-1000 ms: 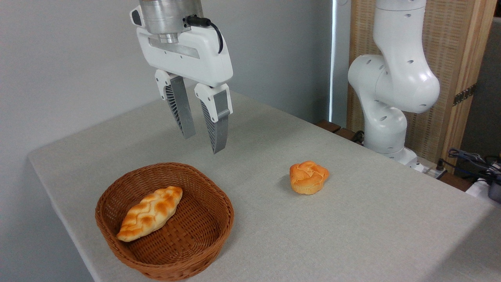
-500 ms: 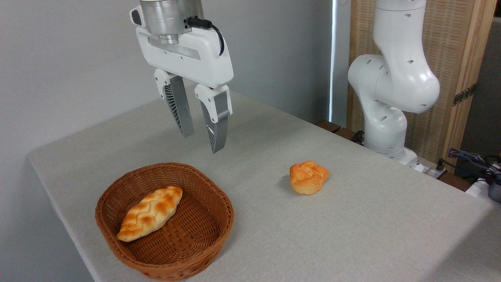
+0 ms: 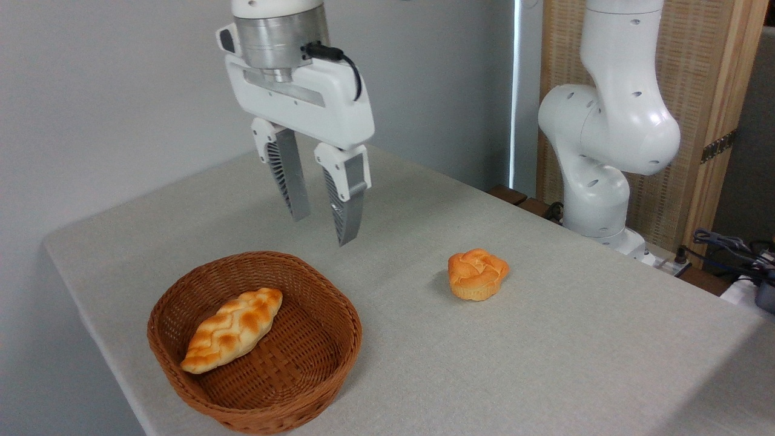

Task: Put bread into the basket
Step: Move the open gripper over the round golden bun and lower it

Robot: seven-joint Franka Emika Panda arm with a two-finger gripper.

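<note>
A: What does the bread [image 3: 478,274] look like?
B: A small orange-golden bun with a swirled top, sitting alone mid-bench [image 3: 545,339], open cloth all round it, well right of the basket [image 3: 254,342] that holds a braided loaf [image 3: 232,329].
A: And the gripper [image 3: 325,229]?
B: Jaws apart, empty, above the basket's far rim; since a second ago it has shifted right and dipped.

1. Orange-golden bread [image 3: 478,274], swirled top, paler ridged base.
2. Brown woven wicker basket [image 3: 315,387].
3. Golden-and-cream braided loaf [image 3: 233,329].
4. White tool [image 3: 324,230] with grey ribbed fingers [image 3: 289,181].
5. Pale grey-beige counter [image 3: 545,339].
</note>
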